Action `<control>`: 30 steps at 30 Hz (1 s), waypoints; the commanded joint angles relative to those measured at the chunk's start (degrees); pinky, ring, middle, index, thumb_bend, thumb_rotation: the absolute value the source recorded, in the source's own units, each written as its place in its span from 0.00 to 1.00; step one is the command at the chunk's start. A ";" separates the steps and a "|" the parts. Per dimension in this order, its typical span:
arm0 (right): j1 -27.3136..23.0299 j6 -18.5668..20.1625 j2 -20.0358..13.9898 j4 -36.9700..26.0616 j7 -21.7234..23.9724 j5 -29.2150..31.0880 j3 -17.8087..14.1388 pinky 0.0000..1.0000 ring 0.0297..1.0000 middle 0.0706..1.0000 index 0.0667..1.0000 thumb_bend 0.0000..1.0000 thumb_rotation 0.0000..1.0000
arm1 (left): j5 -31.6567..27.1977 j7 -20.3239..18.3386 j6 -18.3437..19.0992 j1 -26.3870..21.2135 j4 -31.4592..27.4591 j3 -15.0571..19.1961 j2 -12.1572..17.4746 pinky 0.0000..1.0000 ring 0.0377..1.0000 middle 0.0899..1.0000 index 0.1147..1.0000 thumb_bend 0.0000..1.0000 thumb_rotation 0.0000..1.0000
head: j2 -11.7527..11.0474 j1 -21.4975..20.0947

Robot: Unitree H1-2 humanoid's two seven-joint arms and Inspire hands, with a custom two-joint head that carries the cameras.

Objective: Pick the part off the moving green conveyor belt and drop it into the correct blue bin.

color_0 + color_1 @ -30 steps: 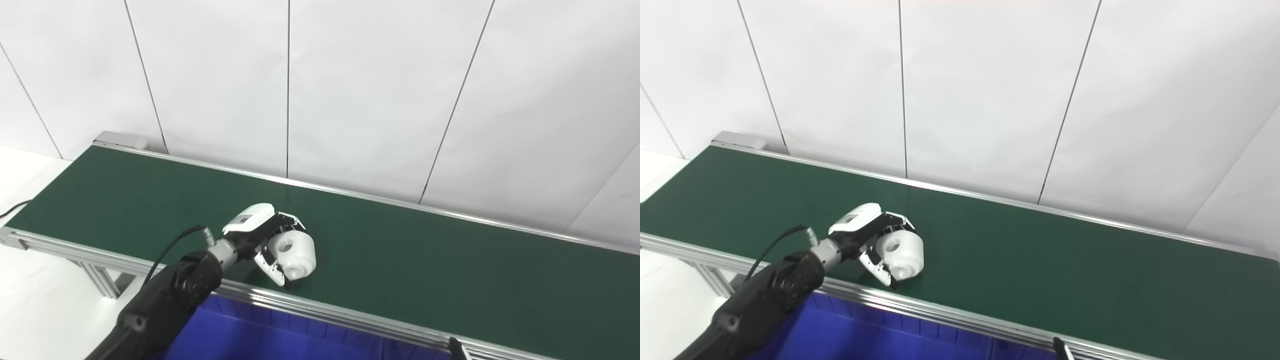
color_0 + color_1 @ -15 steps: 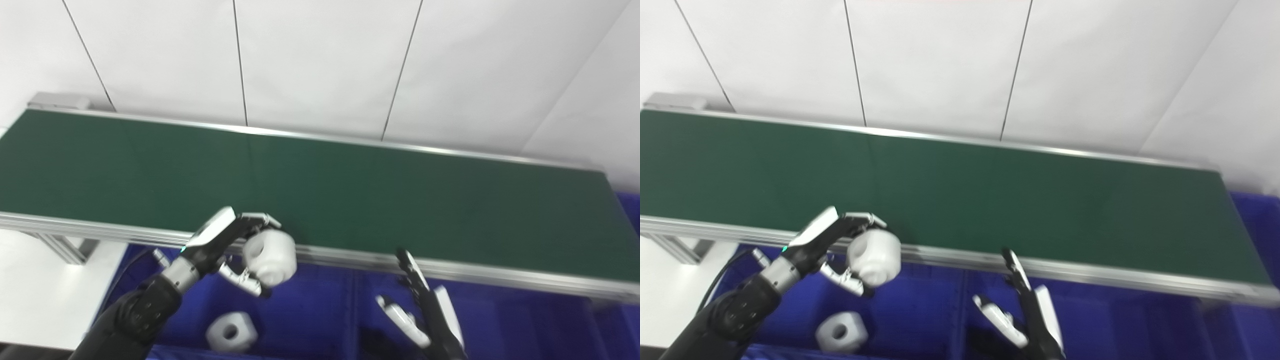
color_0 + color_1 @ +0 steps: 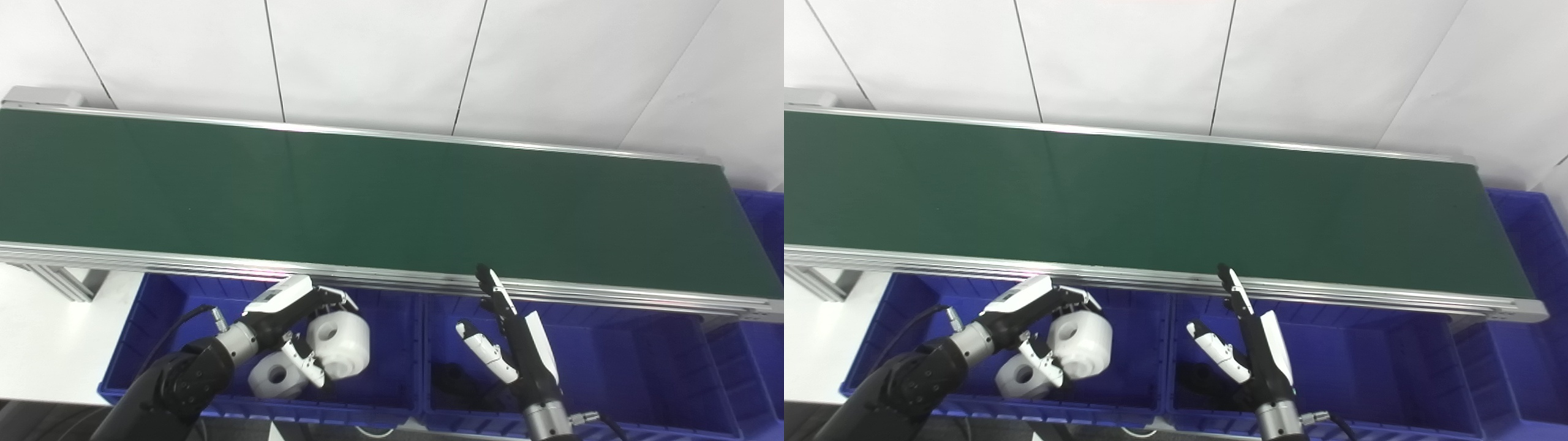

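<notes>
Green conveyor belt (image 3: 380,196) runs across the whole frame w/ nothing on it, silver rail along its near edge. Below the rail, a row of blue bins: left bin (image 3: 392,318), middle bin (image 3: 618,367), and part of a third bin (image 3: 762,214) at the far right past the belt end. Left bin holds a white part w/ a round hole (image 3: 277,380) resting on its floor. Middle bin has something dark on its floor, too shadowed to identify. Left hand (image 3: 294,324) is over the left bin, fingers (image 3: 334,295) and thumb closed around a second white part (image 3: 339,343), which is held above the bin floor, just right of the resting one and overlapping it in view. Right hand (image 3: 511,334) is over the middle bin, fingers extended and spread, thumb apart, holding nothing.
</notes>
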 commanded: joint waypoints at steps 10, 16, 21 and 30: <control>0.09 -0.47 0.05 -1.57 0.04 0.64 0.18 0.90 0.96 0.96 0.97 0.80 0.84 | 2.87 -0.92 0.25 -2.22 -0.39 -0.88 1.07 0.86 0.92 0.95 0.96 0.69 0.29 | -1.57 0.60; 0.00 -1.39 -0.01 -0.27 -0.44 0.68 0.13 0.90 0.97 0.97 0.98 0.79 0.83 | -7.34 -0.27 -1.60 0.47 -1.87 3.26 -1.65 0.95 1.00 1.00 1.00 0.82 0.66 | -2.89 0.50; 0.57 -1.21 -0.20 -0.50 -0.62 0.56 -0.21 0.88 0.96 0.96 0.97 0.80 0.84 | -16.92 -0.47 -3.88 3.51 -4.67 5.35 -5.42 0.97 1.00 1.00 1.00 0.82 0.69 | -3.54 0.77; 1.66 -1.63 -0.79 -0.63 -0.29 1.03 -0.02 0.89 0.96 0.96 0.97 0.78 0.83 | -25.51 0.73 -7.72 10.20 -7.29 5.95 -13.12 1.00 1.00 1.00 1.00 0.80 0.76 | -4.41 0.61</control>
